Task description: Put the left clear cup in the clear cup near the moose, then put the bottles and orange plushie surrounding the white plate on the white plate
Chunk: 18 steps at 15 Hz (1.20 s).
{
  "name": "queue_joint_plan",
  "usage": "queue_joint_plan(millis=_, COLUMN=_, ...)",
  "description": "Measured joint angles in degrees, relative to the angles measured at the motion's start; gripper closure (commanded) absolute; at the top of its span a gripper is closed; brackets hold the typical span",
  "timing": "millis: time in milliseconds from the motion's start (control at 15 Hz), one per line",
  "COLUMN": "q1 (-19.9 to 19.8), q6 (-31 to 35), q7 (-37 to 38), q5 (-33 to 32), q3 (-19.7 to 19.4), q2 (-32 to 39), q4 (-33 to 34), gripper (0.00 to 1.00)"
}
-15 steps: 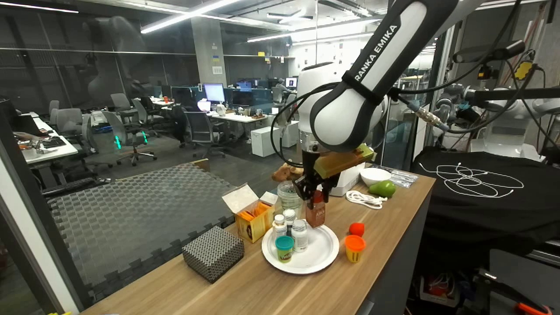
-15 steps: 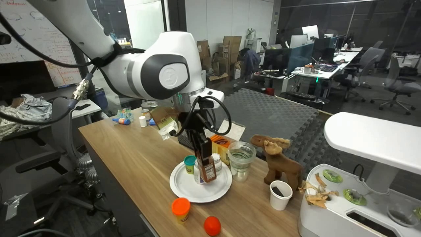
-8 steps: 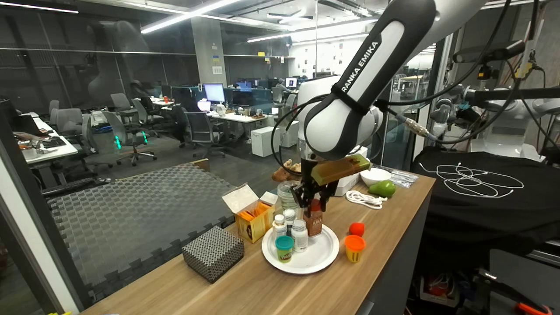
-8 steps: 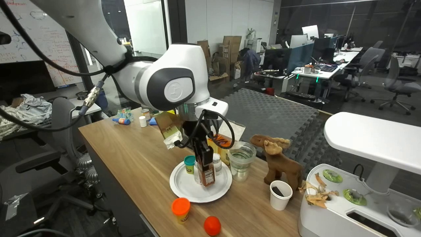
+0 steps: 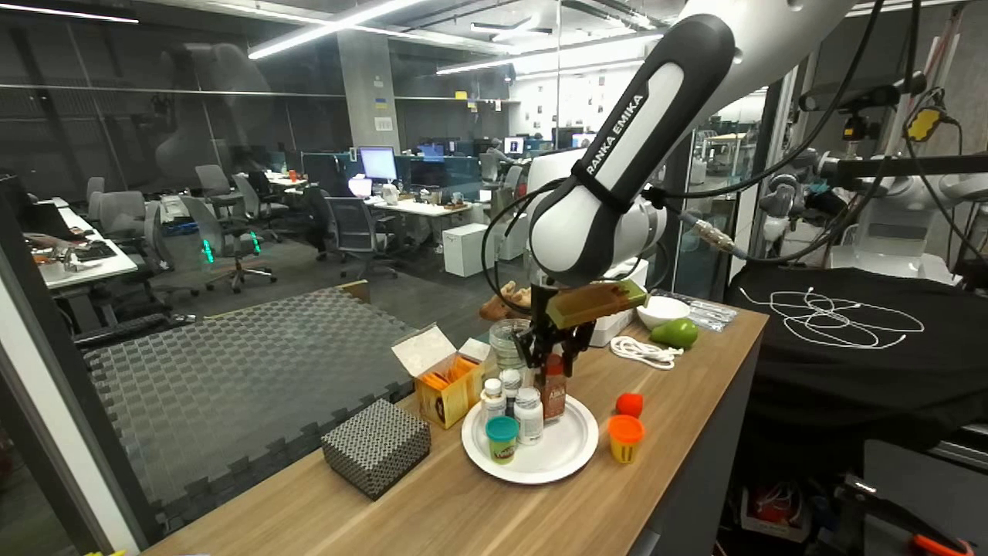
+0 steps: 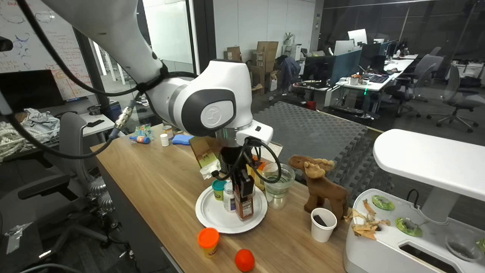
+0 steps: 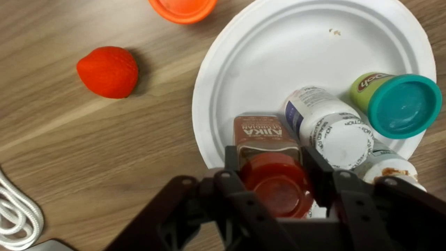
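My gripper [image 5: 553, 372] points down with its fingers against both sides of a red-capped spice bottle [image 7: 261, 130]. The bottle is upright over the white plate [image 7: 278, 62], touching it or just above it. Several white bottles [image 5: 529, 417] stand on the plate beside it, with a teal-lidded tub [image 7: 404, 104]. The red-orange plushie [image 7: 108, 72] and an orange-lidded tub [image 6: 208, 242] are on the table outside the plate. A clear cup [image 6: 278, 189] stands between the plate and the brown moose [image 6: 322, 182]; its rim looks doubled, so another cup may be inside.
An open yellow box [image 5: 448, 390] and a patterned box [image 5: 376, 448] stand beside the plate. A white paper cup [image 6: 323, 225] and a white planter [image 6: 401, 242] are near the moose. A white cord [image 5: 644, 351], green fruit [image 5: 675, 333] and white bowl [image 5: 662, 310] lie farther along.
My gripper has lowered the red-capped bottle toward the plate, then shifted slightly, so the white bottle beside it shows more in an exterior view. The other things stay where they were.
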Motion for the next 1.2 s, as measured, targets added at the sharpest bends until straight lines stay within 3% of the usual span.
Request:
queue_joint_plan(millis=467, q1=-1.24, q6=0.00, q7=-2.19, q5=2.20, q3=1.04, q2=1.43, q4=1.18, gripper=0.74)
queue_joint_plan(millis=533, q1=-1.34, q6=0.00, q7=-2.31, q5=2.30, q3=1.19, q2=1.59, q4=1.28, gripper=0.64)
queue_joint_plan(millis=600, q1=-1.38, q6=-0.02, q7=-2.36, q5=2.33, q3=1.25, q2=1.75, q4=1.37, gripper=0.26)
queue_joint_plan(millis=733, q1=-1.38, q6=-0.07, q7=-2.39, q5=2.33, q3=1.26, q2=2.09, q4=1.50, gripper=0.20)
queue_joint_plan(millis=933, q1=-1.38, q6=-0.17, q7=-2.38, q5=2.33, q3=1.23, q2=2.16, q4=1.65, gripper=0.00)
queue_joint_plan(millis=1200, q1=-1.33, q6=-0.26, q7=-2.17, q5=2.33, q3=0.61, q2=0.89, q4=1.21, gripper=0.00)
